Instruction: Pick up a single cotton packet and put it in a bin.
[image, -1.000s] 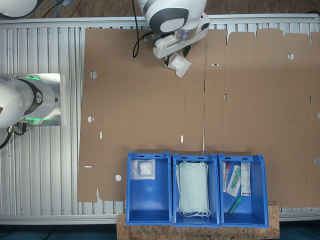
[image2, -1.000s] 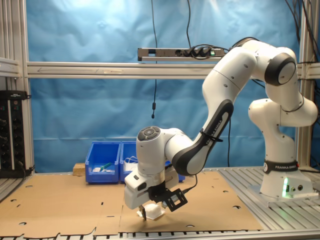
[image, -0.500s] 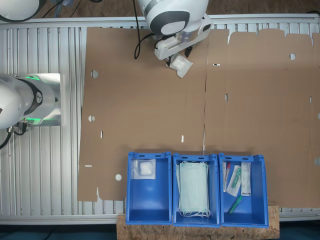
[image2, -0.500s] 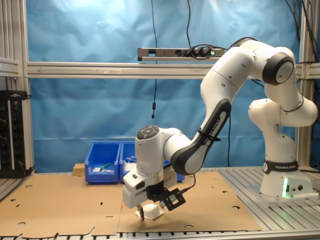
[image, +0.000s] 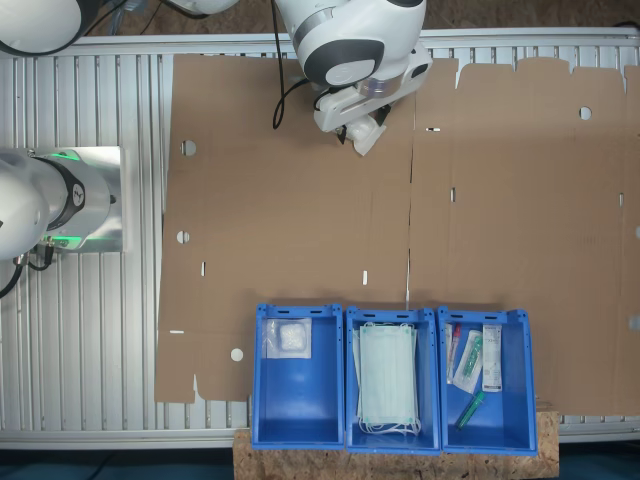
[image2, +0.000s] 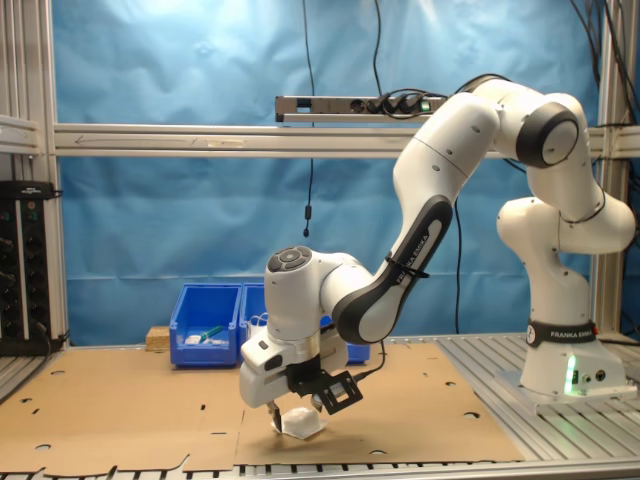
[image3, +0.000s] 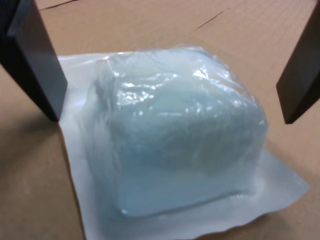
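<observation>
Gripper (image3: 165, 70) is spread wide, holding nothing, one finger (image3: 35, 60) on each side of the cotton packet (image3: 175, 135) with air between pads and wrap in the wrist view. The packet lies flat on the cardboard sheet (image: 300, 230) near the sheet's far edge from the bins, directly under the wrist in the first exterior view (image: 366, 134); in the second exterior view it shows as a white wedge (image2: 300, 423) just beneath the gripper (image2: 285, 418), by the sheet's front edge. Step in hand, as I read it: final descent and close. The packet is puffy with a thin flat seal flange all round, so aim the pads at the thick cotton body, not the flange, or the film will likely just slide out. Go low enough that the tips nearly touch the cardboard, then close slowly; the bulk looks soft and should compress, so expect extra travel before it grips. The packet sits slightly skewed to the fingers, and a small wrist turn to square up would help. Lift straight up before traversing. Three blue bins sit along the opposite edge: one (image: 297, 375) already holds a similar packet (image: 289, 339), the middle one (image: 392, 378) holds face masks (image: 388, 378), the third (image: 487, 378) mixed small items. First one looks like the target.
</observation>
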